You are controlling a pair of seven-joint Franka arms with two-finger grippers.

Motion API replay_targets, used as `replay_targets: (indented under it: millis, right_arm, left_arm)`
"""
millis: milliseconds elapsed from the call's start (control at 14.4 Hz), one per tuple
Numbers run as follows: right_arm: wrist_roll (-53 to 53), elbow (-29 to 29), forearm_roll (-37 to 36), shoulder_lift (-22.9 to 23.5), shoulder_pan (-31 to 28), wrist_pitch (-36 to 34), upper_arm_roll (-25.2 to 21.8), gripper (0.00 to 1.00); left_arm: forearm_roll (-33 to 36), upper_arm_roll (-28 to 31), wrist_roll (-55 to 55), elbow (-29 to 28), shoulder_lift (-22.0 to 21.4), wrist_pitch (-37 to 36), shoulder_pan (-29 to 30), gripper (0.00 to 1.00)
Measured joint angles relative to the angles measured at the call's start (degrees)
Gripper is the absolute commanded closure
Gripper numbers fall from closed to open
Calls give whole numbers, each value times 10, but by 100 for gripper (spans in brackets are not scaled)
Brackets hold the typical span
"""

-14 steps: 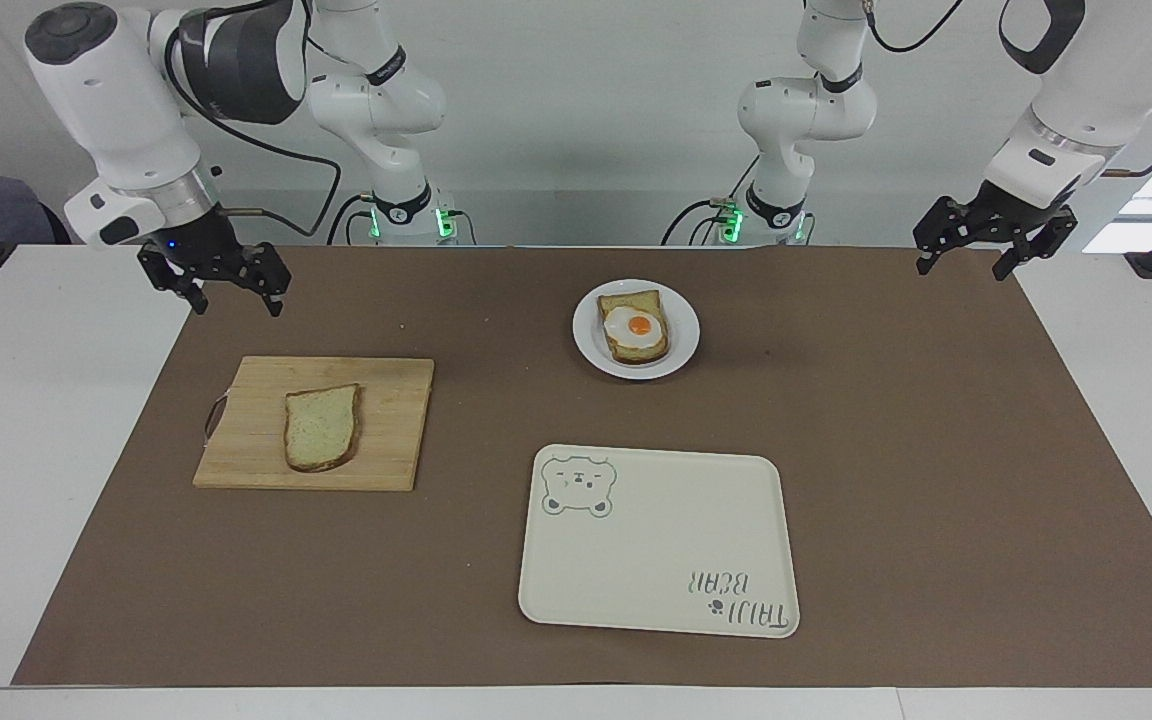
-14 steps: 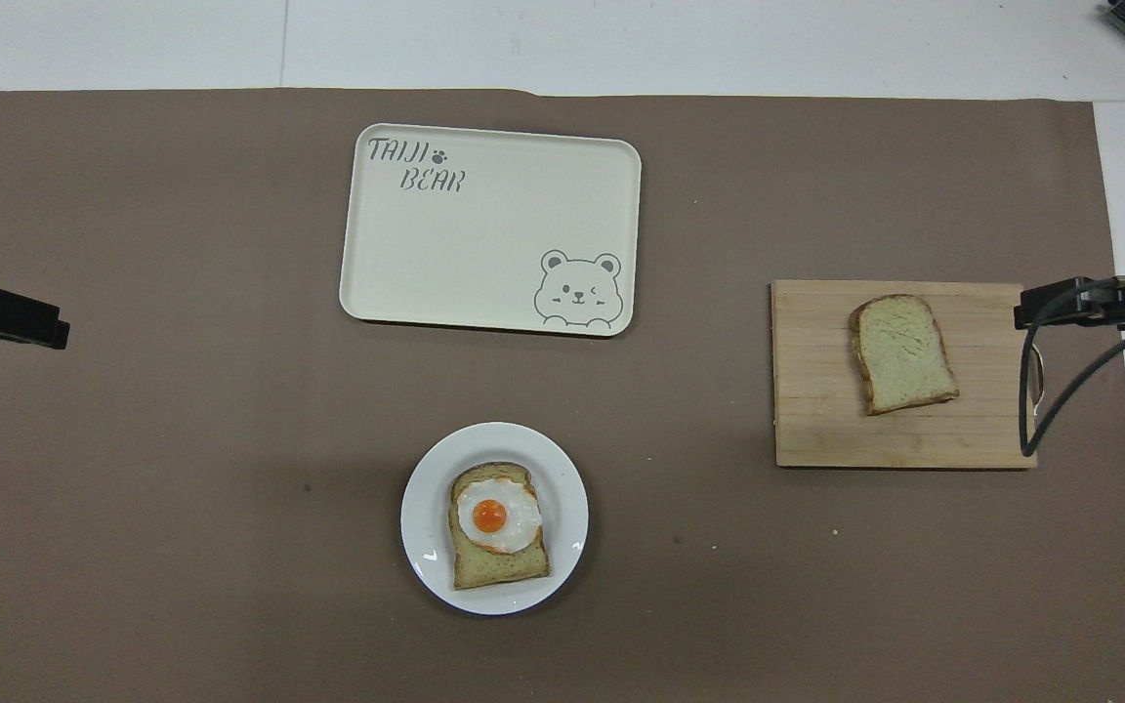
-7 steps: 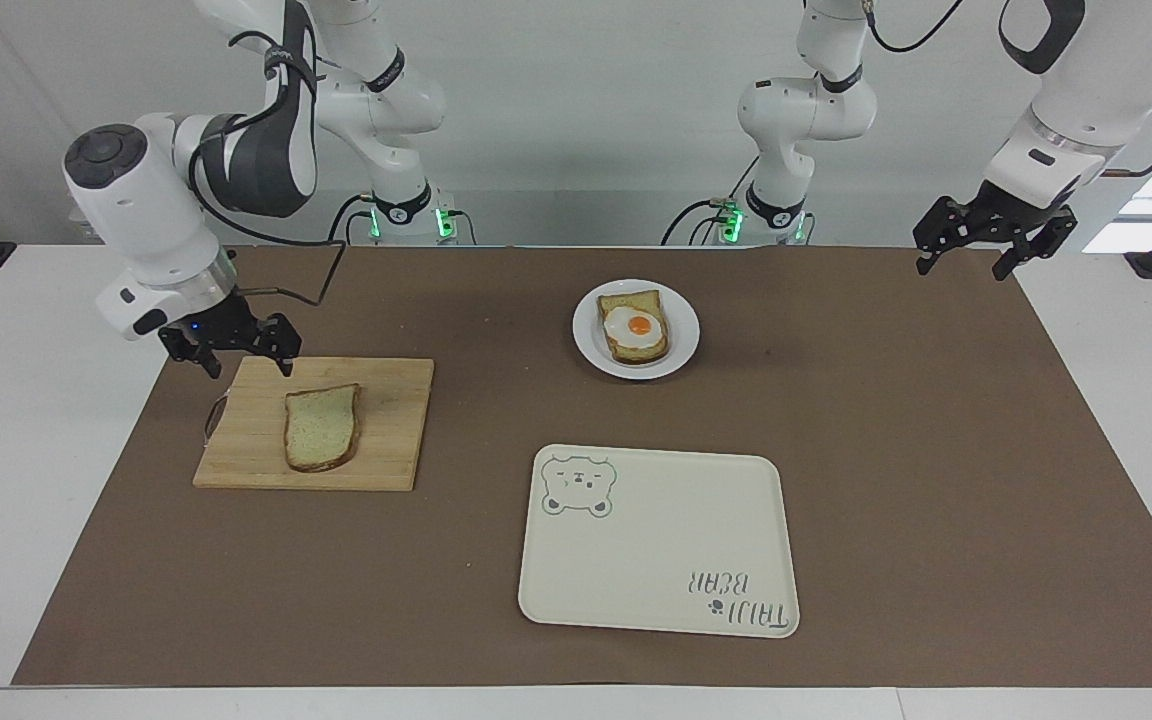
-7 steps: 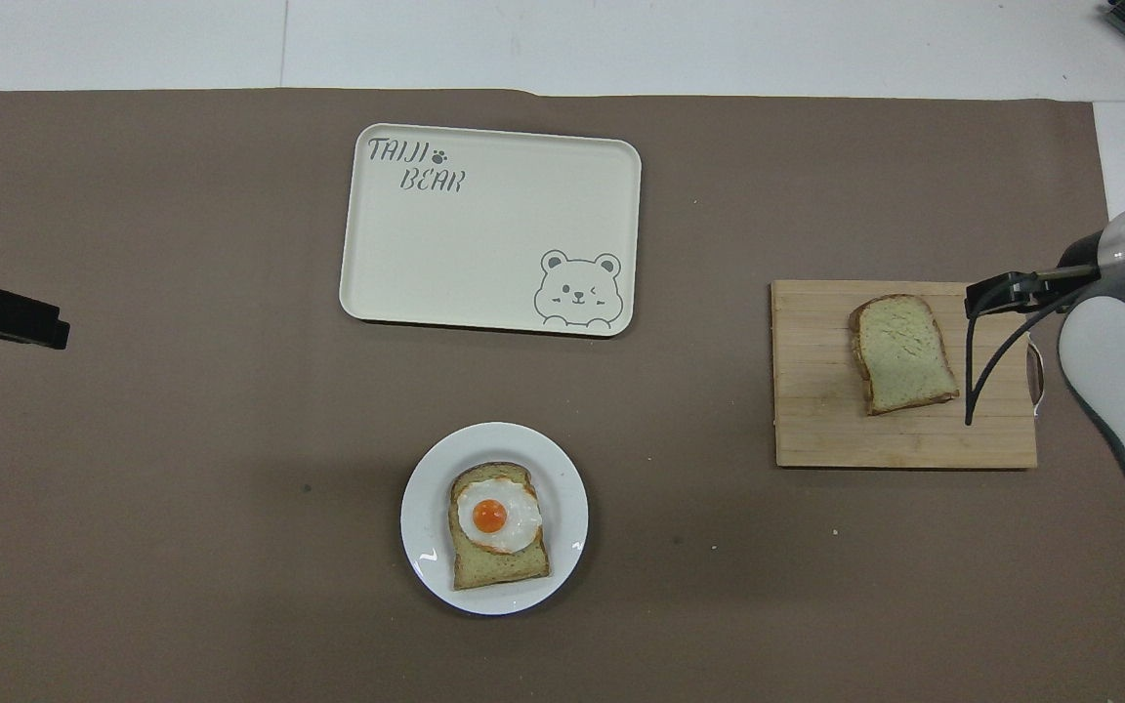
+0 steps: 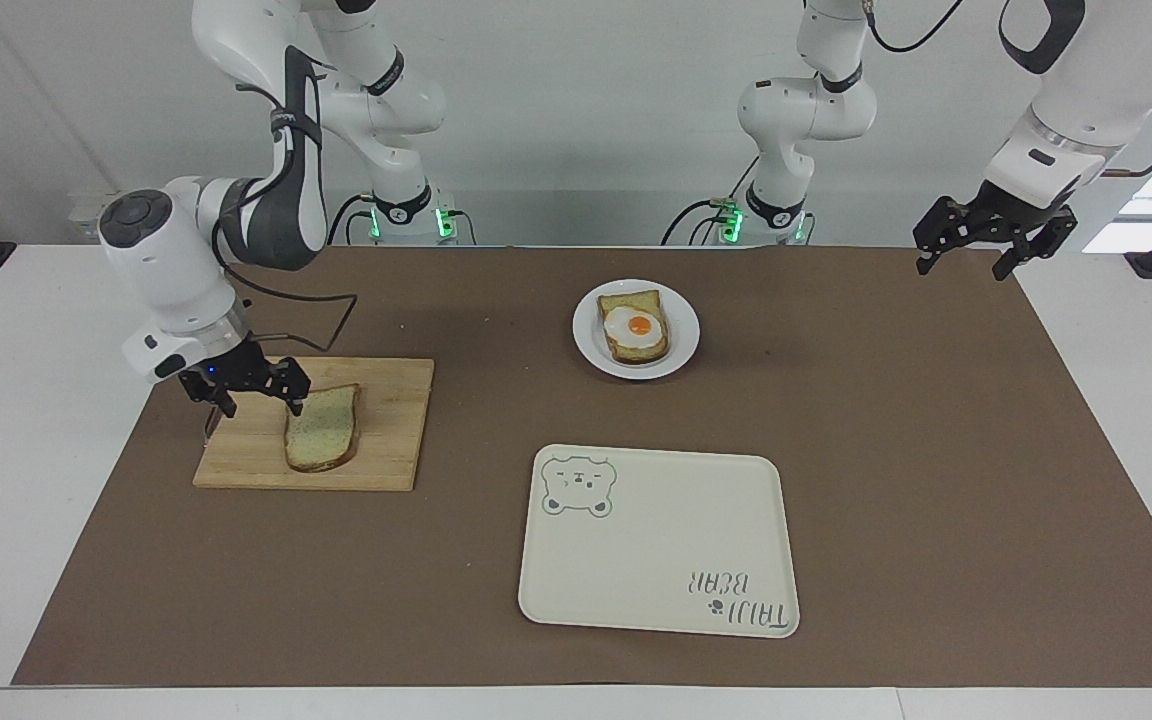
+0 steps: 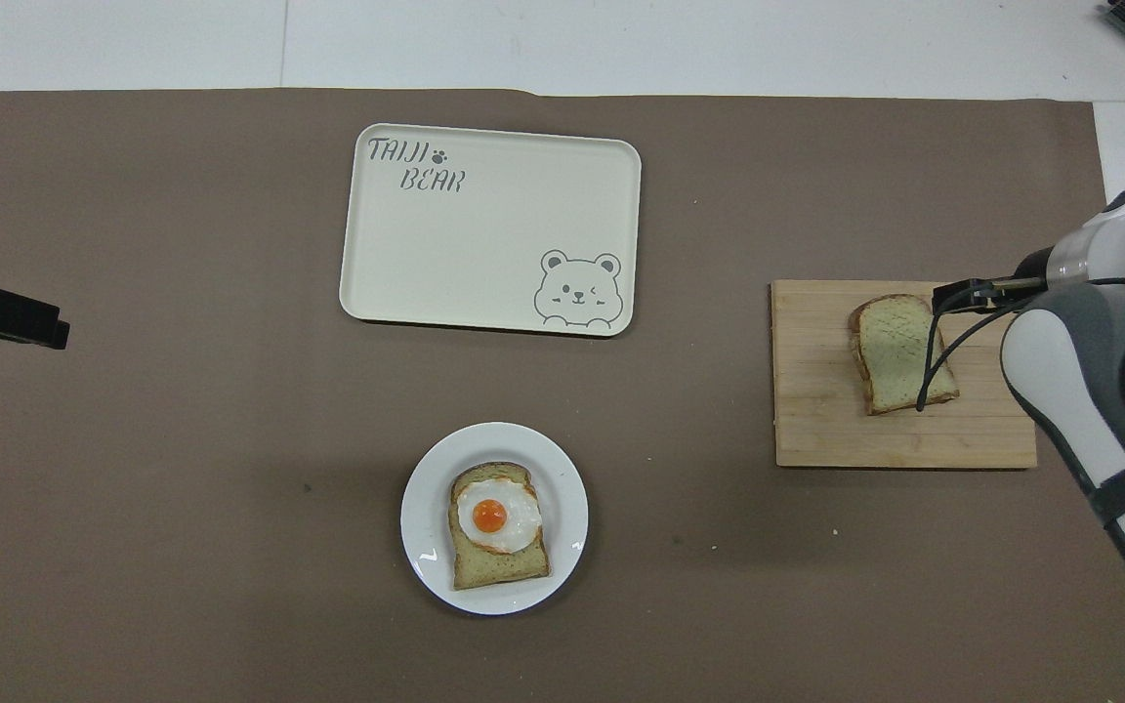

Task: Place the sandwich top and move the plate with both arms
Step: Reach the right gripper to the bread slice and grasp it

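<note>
Right tool (image 5: 258,392) low over cutting board (image 5: 376,460), fingers spread wide, empty, just beside sandwich top (image 5: 322,428); contact unclear. Sandwich top flat on board, toward right arm's end of desk (image 5: 936,450). Plate (image 5: 681,350) with egg-topped bread (image 5: 636,328) mid-desk, nearer robots than bear tray (image 5: 656,560). Left tool (image 5: 971,245) waits raised over mat corner at left arm's end, fingers apart, empty.
</note>
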Motion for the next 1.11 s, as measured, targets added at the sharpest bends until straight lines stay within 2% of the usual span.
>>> replay_targets:
  millis: [278,696,765,835,974,1043,1113]
  right_arm:
    - [-7,-3,36,41,-7,34,0,0]
    - [-26,-24,42,46,-15,39,0,1]
    - [-33,-28,43,46,-17,41,0,14]
    - [-35,-33,43,46,-19,42,0,21]
    - [-35,-44,43,46,-19,42,0,30]
    - [-35,-47,43,46,-19,43,0,38]
    - [-35,-48,43,45,-19,44,1,57]
  left_arm:
    - [0,0,0,0,0,0,0,0]
    - [0,0,0,0,0,0,0,0]
    - [0,0,0,0,0,0,0,0]
    - [0,0,0,0,0,0,0,0]
    - [0,0,0,0,0,0,0,0]
    - [0,0,0,0,0,0,0,0]
    - [0,0,0,0,0,0,0,0]
